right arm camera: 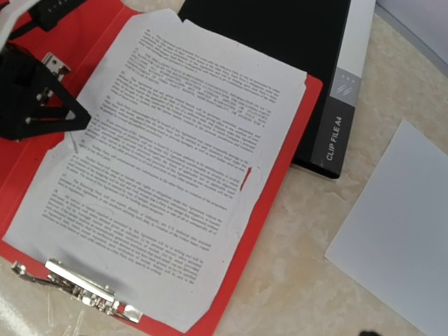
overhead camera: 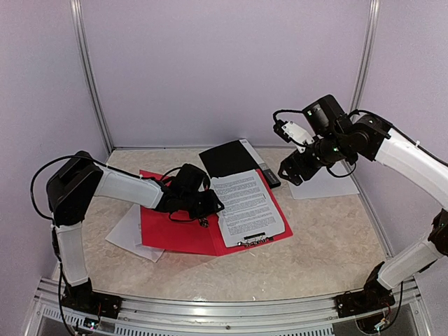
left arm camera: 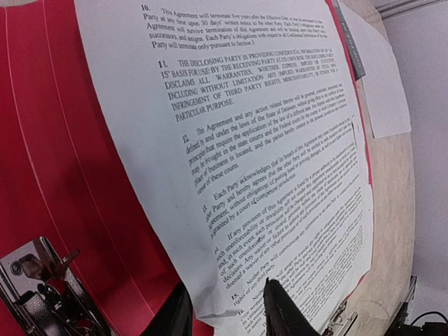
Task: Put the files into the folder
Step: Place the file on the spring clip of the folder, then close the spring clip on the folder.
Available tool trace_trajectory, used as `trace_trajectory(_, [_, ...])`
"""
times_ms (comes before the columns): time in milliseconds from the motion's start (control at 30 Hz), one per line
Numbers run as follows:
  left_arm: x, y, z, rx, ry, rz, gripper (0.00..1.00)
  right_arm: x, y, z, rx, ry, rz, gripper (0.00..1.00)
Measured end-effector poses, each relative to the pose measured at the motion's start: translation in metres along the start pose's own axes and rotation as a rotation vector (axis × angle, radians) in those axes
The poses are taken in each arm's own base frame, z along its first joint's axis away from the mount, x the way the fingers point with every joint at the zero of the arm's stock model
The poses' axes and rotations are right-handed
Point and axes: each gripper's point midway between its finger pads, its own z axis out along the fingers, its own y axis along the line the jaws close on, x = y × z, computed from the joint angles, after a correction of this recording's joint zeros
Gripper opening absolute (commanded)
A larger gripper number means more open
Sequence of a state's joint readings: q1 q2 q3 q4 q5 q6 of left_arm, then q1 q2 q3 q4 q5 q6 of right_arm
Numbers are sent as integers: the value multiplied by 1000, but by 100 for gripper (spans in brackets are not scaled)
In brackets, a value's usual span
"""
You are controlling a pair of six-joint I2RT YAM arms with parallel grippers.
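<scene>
An open red folder (overhead camera: 171, 227) lies flat on the table. One printed file sheet (overhead camera: 248, 203) rests on its right half, its near end under a metal clip (overhead camera: 253, 240). My left gripper (overhead camera: 206, 206) is at the sheet's left edge. In the left wrist view its jaws (left arm camera: 227, 315) stand partly apart and straddle that slightly lifted edge of the sheet (left arm camera: 266, 140). My right gripper (overhead camera: 289, 175) hovers above the table's right side, over a blank file sheet (overhead camera: 322, 185). Its fingers do not show in the right wrist view, which shows the sheet (right arm camera: 161, 161) and folder (right arm camera: 98, 24).
A black clip file (overhead camera: 227, 157) lies behind the folder, its grey spine (right arm camera: 336, 112) beside the blank sheet (right arm camera: 399, 231). More white sheets (overhead camera: 126, 234) stick out from under the folder's left side. A metal lever mechanism (left arm camera: 42, 287) sits at the folder's spine.
</scene>
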State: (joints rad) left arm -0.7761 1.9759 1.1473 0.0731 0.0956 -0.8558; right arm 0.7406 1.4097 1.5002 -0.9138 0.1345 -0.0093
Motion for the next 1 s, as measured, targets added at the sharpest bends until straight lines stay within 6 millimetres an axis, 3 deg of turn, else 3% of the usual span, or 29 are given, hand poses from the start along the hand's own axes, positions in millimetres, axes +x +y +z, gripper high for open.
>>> trace_trajectory(300, [-18, -18, -26, 4, -71, 37, 48, 8, 2, 6, -7, 19, 4, 81])
trace_trajectory(567, [-23, -34, -46, 15, -124, 106, 60, 34, 18, 30, -66, 73, 34, 75])
trace_trajectory(800, [-8, -36, -58, 60, -102, 193, 62, 76, 53, 59, -154, 141, 61, 72])
trace_trajectory(1000, [2, -55, -58, 172, -49, 246, 62, 89, 93, 68, -243, 133, 58, 70])
